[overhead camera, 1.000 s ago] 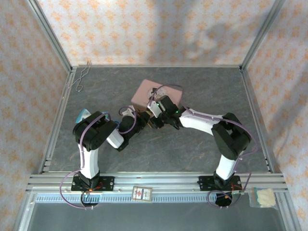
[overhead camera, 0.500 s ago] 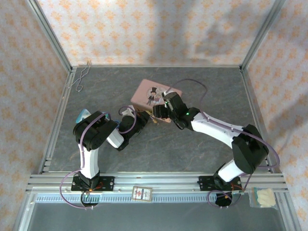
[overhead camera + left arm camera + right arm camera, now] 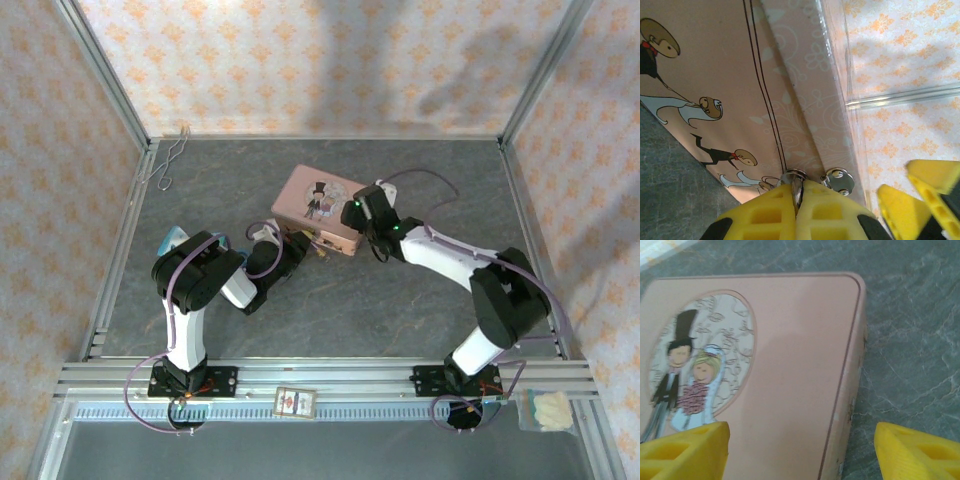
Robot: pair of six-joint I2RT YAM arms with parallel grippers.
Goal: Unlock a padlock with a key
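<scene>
My left gripper (image 3: pixel 797 200) is shut against the near side of the pink picture tin (image 3: pixel 725 75). Between its yellow fingertips shows a thin silvery curved piece, the padlock's shackle (image 3: pixel 796 186), running up to a small ring on the tin's seam beside a silver clasp plate (image 3: pixel 838 181). The brass body is hidden by the fingers. In the top view the left gripper (image 3: pixel 300 244) meets the tin (image 3: pixel 318 200) at its front edge. My right gripper (image 3: pixel 800 460) hovers open over the lid's right corner (image 3: pixel 840 340), holding nothing; from above it (image 3: pixel 358 214) is there too. The key is hidden.
A bent silver wire (image 3: pixel 165 165) lies at the far left corner. A blue object (image 3: pixel 172 238) sits behind the left arm. A small card (image 3: pixel 295 402) and a plastic bag (image 3: pixel 545 410) rest on the front rail. Patterned walls close in three sides.
My right gripper has pulled away from the left gripper's tip, moving right and back over the tin's right corner. The left arm has stayed where it was.
</scene>
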